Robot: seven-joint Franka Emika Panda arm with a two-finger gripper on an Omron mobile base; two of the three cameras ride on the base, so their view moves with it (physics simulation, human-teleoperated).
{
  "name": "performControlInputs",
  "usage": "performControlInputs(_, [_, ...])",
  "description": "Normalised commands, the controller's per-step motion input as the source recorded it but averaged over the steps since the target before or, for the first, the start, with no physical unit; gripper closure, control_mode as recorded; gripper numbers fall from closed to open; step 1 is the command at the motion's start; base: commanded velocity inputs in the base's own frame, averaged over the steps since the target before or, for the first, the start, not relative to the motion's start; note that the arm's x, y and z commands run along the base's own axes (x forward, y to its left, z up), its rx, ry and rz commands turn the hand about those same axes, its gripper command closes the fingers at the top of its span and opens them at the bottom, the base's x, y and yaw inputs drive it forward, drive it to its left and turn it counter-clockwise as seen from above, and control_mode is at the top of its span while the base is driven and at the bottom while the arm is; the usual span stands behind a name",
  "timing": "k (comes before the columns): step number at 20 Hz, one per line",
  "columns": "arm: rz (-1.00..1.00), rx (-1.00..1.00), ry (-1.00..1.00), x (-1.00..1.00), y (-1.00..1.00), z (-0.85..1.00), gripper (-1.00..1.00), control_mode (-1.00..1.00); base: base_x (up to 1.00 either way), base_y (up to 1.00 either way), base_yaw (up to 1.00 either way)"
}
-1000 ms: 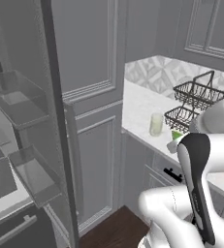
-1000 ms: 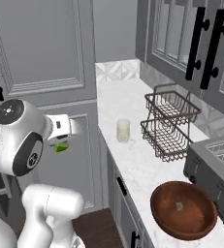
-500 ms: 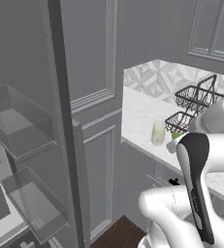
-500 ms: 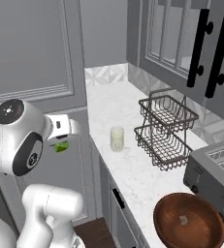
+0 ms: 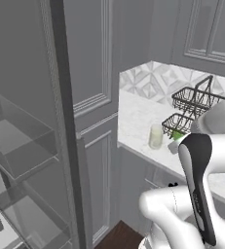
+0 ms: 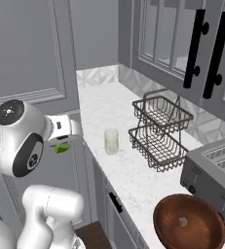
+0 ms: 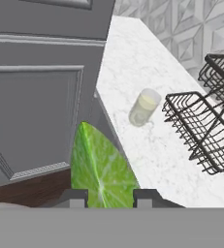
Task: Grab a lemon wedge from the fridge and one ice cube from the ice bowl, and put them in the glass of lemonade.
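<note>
Lemon wedge (image 7: 102, 170) in pincer (image 7: 110, 195) grip

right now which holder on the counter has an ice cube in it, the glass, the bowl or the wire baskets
The brown bowl, nearest the camera in the right base view: a small pale cube lies in its middle. The glass holds only pale yellow drink, and the two-tier wire baskets look empty.

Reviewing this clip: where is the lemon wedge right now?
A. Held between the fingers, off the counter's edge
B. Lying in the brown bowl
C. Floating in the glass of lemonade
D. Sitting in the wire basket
A. The lemon wedge sits clamped between the fingers in the hand view, while the glass of lemonade stands apart on the counter, holding only pale liquid.
</note>
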Motion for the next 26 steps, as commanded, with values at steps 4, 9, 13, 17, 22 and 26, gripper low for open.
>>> performControlInputs(4, [0.0,0.0,0.0,0.0,0.0,0.0,1.0,1.0,0.56,0.04,-0.09])
performControlInputs(9, [0.0,0.0,0.0,0.0,0.0,0.0,1.0,1.0,0.11,-0.01,-0.09])
performControlInputs(13, [-0.11,0.0,-0.04,0.04,-0.02,0.0,1.0,-1.0,0.0,0.0,0.0])
performControlInputs(17, [-0.09,0.0,-0.02,0.01,0.0,0.0,1.0,-1.0,0.0,0.0,0.0])
performControlInputs(22, [0.03,-0.01,-0.04,0.0,-0.25,-0.01,1.0,-1.0,0.0,0.0,0.0])
performControlInputs(26, [0.31,-0.03,-0.18,0.01,-0.74,-0.1,1.0,-1.0,0.0,0.0,0.0])
